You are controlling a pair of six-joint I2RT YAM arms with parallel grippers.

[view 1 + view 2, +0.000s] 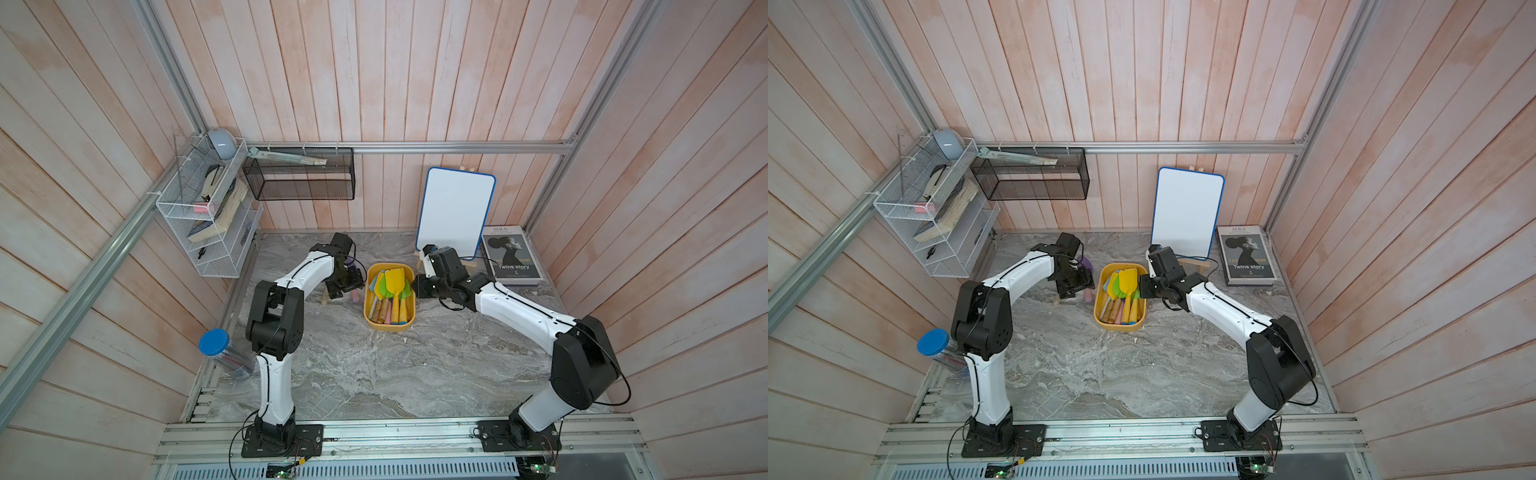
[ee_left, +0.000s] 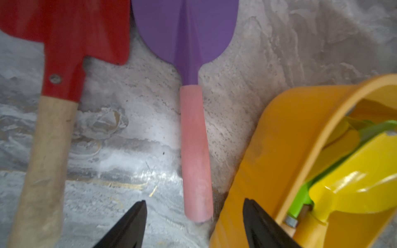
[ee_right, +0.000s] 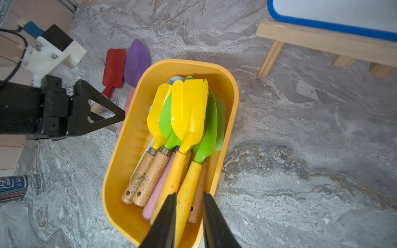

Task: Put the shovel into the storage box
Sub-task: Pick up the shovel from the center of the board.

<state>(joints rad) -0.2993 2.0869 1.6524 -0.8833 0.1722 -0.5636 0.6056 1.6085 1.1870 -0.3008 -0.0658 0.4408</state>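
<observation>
Pale pink plank walls (image 1: 415, 83), grey marbled tabletop (image 1: 374, 374), aluminium frame rails (image 1: 415, 147), soft even light.

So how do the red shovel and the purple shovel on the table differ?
The red shovel has a squarish blade; the purple shovel has a pointed one. The red one's handle is bare wood, the purple one's is pink. Both lie side by side on the table, outside the storage box.

Top views: high overhead pair, looking down at whole table (image 1: 374, 374); left wrist — very close, low; right wrist — near, above storage box (image 3: 120, 150); all share it.
</observation>
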